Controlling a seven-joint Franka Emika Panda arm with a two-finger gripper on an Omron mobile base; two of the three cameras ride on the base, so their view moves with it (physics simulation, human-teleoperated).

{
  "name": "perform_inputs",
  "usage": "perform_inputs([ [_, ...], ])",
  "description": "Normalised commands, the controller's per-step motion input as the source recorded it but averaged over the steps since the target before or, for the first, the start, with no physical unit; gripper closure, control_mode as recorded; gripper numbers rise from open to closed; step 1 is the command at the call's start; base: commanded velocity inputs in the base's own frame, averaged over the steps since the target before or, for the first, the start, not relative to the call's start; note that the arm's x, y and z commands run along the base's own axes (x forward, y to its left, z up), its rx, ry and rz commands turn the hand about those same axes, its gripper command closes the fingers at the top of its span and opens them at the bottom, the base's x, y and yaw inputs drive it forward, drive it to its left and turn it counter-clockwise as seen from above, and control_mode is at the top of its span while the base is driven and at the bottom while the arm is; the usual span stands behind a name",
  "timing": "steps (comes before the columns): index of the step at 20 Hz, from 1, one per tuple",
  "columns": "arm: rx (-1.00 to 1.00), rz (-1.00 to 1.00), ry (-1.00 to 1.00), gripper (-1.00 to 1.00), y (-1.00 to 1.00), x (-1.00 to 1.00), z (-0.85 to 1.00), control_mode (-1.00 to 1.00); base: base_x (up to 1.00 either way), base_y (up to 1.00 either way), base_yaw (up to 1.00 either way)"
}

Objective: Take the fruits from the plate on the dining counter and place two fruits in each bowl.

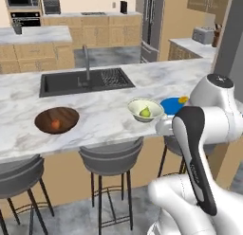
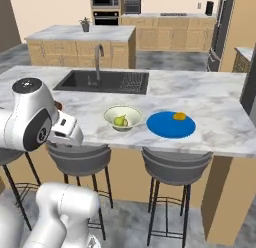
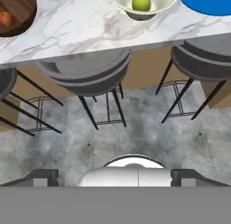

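On the dining counter [image 1: 109,113] the blue plate [image 1: 171,106] [image 2: 171,124] carries an orange-yellow fruit [image 1: 182,100] [image 2: 179,116] at its far edge. Left of the plate, the cream-white bowl [image 1: 144,109] [image 2: 122,117] [image 3: 142,8] holds a yellow-green pear [image 1: 145,112] [image 2: 119,121] [image 3: 140,2]. Further left, a reddish fruit [image 1: 55,124] [image 3: 5,18] lies in the dark wooden bowl [image 1: 57,120] [image 3: 16,11]. My gripper [image 3: 115,178] is open and empty. It hangs back from the counter's front edge, over the stools and the floor.
Grey stools [image 1: 111,158] [image 2: 175,164] [image 3: 85,74] line the counter's near side. A black sink [image 1: 85,82] with a tap is set in the counter behind the bowls. My own arm [image 1: 204,130] hides the counter's right part in the left base view.
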Motion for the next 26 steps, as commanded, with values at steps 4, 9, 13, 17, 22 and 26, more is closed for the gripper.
perform_inputs([
  [4, 0.00, 0.00, 0.00, -1.00, 0.00, 0.00, 0.00, 1.00, 0.29, -1.00, 0.00],
  [9, 0.00, 0.00, 0.00, -1.00, 0.00, 0.00, 0.00, 1.00, 0.42, -1.00, 0.04],
  [13, 0.00, 0.00, 0.00, -1.00, 0.00, 0.00, 0.00, 1.00, 0.61, -1.00, 0.00],
  [17, 0.00, 0.00, 0.00, -1.00, 0.00, 0.00, 0.00, 1.00, 0.82, -0.61, 0.00],
  [22, 0.00, 0.00, 0.00, -1.00, 0.00, 0.00, 0.00, 1.00, 0.90, 0.05, 0.00],
  [26, 0.00, 0.00, 0.00, -1.00, 0.00, 0.00, 0.00, 1.00, 0.27, 0.19, 0.00],
])
